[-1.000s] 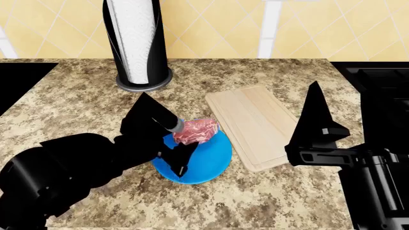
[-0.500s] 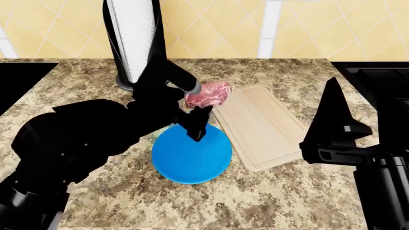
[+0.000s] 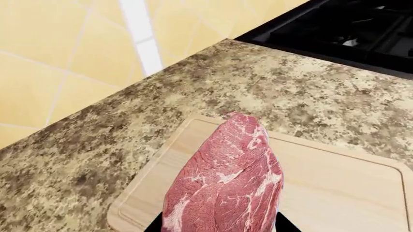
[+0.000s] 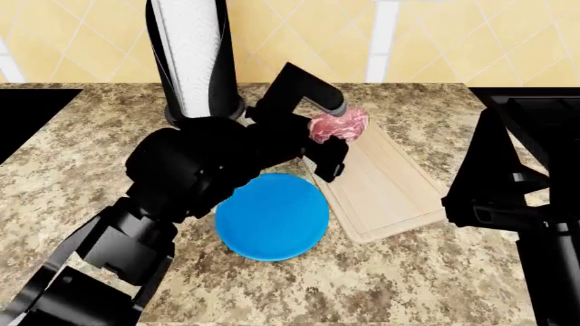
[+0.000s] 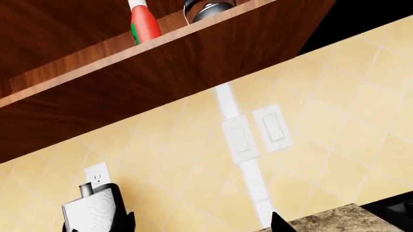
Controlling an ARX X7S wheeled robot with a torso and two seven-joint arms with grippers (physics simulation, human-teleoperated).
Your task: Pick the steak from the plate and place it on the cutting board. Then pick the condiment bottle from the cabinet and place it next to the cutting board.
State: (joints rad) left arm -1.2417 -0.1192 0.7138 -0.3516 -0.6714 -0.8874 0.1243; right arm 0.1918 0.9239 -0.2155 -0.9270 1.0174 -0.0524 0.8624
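My left gripper [image 4: 333, 136] is shut on the steak [image 4: 338, 126], a pinkish-red marbled chunk, and holds it above the far end of the pale cutting board [image 4: 385, 187]. In the left wrist view the steak [image 3: 226, 181] fills the space between the jaws, with the board [image 3: 335, 193] under it. The blue plate [image 4: 272, 216] lies bare on the counter left of the board. My right gripper [image 5: 201, 223] is open, empty and raised at the right. The red condiment bottle [image 5: 144, 24] stands in the wooden cabinet [image 5: 168, 67] above.
A tall black paper-towel holder [image 4: 192, 61] stands at the back of the granite counter [image 4: 91, 156]. A black stove [image 4: 534, 115] is at the right and a dark sink area at the far left. A dark, rounded pot stands beside the bottle in the cabinet.
My left gripper has lifted the steak off the plate and carried it right and farther back, over the cutting board. The right arm has shifted right and upward.
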